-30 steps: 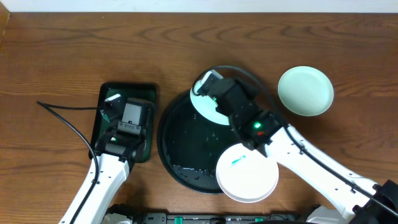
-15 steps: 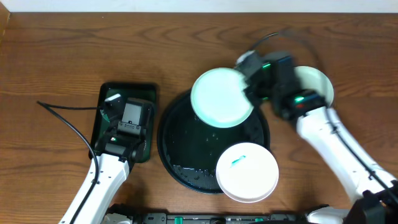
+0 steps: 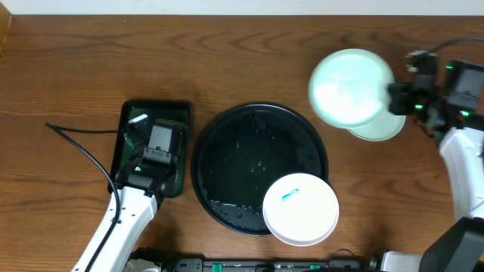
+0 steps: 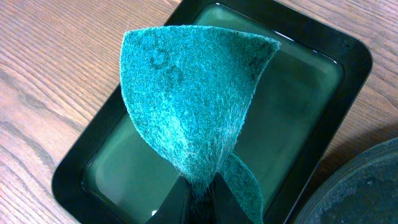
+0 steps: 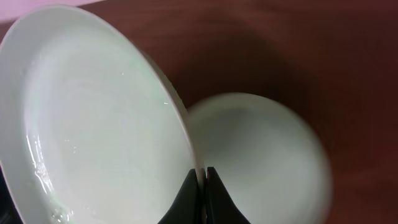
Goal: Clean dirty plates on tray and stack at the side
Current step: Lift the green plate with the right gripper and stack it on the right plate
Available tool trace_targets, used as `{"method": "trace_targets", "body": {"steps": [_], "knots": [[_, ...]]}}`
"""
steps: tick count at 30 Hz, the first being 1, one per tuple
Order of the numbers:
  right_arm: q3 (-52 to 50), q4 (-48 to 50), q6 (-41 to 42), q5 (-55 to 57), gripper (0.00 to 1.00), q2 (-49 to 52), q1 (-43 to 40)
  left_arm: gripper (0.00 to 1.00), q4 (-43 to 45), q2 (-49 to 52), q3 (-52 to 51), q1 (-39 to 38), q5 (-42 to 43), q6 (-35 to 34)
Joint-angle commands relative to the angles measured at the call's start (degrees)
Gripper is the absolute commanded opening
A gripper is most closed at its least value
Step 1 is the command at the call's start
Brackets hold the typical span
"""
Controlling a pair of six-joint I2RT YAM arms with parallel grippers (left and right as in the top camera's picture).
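Two mint-green plates by the far right corner: my right gripper [image 5: 202, 178] has its jaws clamped on the upper plate [image 3: 349, 88] rim, over the lower plate [image 3: 384, 130]. White plate [image 3: 300, 209] overlaps the round black tray [image 3: 227, 151] toward the near edge. Left gripper [image 4: 199, 188] jaws pinch the teal scouring pad [image 4: 193, 93] above the green tray [image 4: 305, 93].

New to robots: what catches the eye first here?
The right end effector pinches a pale green plate by its rim, over a second green plate at far right. A white plate with a teal smear sits on the big wet black tray's near rim. The left end effector holds a teal scrubbing pad over a small green tray.
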Motion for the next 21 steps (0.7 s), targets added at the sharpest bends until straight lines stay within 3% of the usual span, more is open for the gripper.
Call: {"method": "trace_targets", "body": {"steps": [1,11,12,13,14,17,21], "knots": [[-0.9,0.0,8.7,9.6,0.01,2.4,-4.5,0.08,-0.1,-0.3,-0.1,0.3,-0.5,-0.1],[-1.0,1.4,9.8,12.9,0.01,11.9,-7.0,0.07,-0.1,-0.3,-0.1,0.3,-0.5,-0.1],[-0.9,1.9,9.7,12.4,0.06,13.0,-7.0,0.07,-0.1,-0.3,-0.1,0.3,-0.5,-0.1],[-0.9,2.2,9.7,11.8,0.21,13.8,-7.0,0.07,-0.1,-0.3,-0.1,0.3,-0.5,-0.1],[-0.9,2.3,9.7,10.7,0.43,14.5,-7.0,0.07,-0.1,-0.3,-0.1,0.3,-0.5,-0.1],[-0.9,1.5,9.7,5.5,0.69,14.7,-6.9,0.08,-0.1,-0.3,-0.1,0.3,-0.5,-0.1],[-0.9,-0.7,9.7,-1.0,0.75,12.2,-6.6,0.07,-0.1,-0.3,-0.1,0.3,-0.5,-0.1]]}}
